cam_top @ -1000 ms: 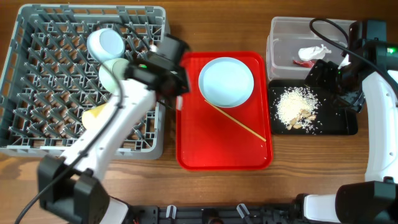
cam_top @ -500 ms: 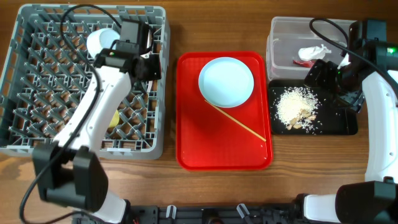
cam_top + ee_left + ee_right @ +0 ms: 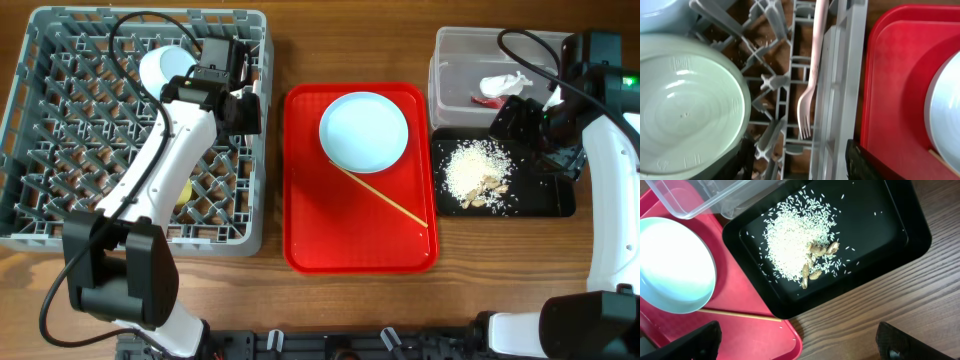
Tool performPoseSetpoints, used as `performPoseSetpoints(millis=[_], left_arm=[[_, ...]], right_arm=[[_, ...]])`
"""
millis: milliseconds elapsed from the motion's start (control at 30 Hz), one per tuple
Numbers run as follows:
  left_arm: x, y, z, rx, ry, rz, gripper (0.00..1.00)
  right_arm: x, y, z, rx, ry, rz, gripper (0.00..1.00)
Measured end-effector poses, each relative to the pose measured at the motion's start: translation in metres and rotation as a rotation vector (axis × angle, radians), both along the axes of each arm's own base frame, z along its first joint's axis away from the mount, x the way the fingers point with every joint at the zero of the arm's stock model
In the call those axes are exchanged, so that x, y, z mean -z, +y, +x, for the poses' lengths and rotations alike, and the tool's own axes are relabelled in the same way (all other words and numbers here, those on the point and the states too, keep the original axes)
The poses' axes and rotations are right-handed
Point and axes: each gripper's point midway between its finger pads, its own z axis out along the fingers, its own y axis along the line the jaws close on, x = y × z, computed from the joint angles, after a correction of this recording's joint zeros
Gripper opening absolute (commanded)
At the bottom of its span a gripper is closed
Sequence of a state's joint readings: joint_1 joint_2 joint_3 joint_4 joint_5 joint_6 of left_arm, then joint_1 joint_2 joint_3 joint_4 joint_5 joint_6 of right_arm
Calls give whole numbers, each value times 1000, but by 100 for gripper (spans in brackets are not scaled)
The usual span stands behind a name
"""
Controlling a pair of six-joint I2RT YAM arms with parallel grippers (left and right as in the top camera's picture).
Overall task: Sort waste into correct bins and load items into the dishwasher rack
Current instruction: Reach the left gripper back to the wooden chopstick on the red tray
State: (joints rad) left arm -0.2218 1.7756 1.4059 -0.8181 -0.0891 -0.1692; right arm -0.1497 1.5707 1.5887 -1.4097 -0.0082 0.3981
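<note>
My left gripper [image 3: 243, 100] hangs open over the right edge of the grey dishwasher rack [image 3: 60, 200]. A white fork [image 3: 807, 100] lies in the rack along that wall, between the open jaws and clear of both fingers. Beside it sit a pale green bowl [image 3: 687, 107] and a bluish bowl [image 3: 168, 70]. A yellow cup [image 3: 183, 192] peeks out from under the arm. The round plate [image 3: 364, 131] and a chopstick [image 3: 380, 196] rest on the red tray [image 3: 330, 230]. My right gripper [image 3: 797, 347] is wide open and empty, by the black tray [image 3: 545, 200].
The black tray holds rice crumbs [image 3: 478, 170] and some brown bits. Behind it, the clear tub [image 3: 450, 60] holds white tissue [image 3: 505, 83] and a red wrapper [image 3: 488, 100]. Bare wood table [image 3: 880, 315] lies in front of the trays.
The left arm swung from the red tray's edge to the rack's right wall. Its gripper opened and is now closing around the fork, which lies in the rack. The right arm held still.
</note>
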Motion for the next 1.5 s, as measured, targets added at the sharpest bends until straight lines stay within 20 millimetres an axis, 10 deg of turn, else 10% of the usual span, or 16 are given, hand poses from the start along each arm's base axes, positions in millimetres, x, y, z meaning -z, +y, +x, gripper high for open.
performPoseSetpoints(millis=[167,300,467,867,1500], left_arm=[[-22,-36,-17,74,-13,-82,6],[-37,-98,-44,234,-10,-165,4],[-9,-140,-79,334,120,-166,4],[85,-127,-101,246,406,-35,6],[103,-104,-93,207,394,109,5]], right_arm=[[0,0,0,-3,-1,2,100],[0,0,0,-4,-2,2,100],[0,0,1,-4,-4,2,100],[0,0,1,-4,-3,2,100],[0,0,1,-4,-3,2,100]])
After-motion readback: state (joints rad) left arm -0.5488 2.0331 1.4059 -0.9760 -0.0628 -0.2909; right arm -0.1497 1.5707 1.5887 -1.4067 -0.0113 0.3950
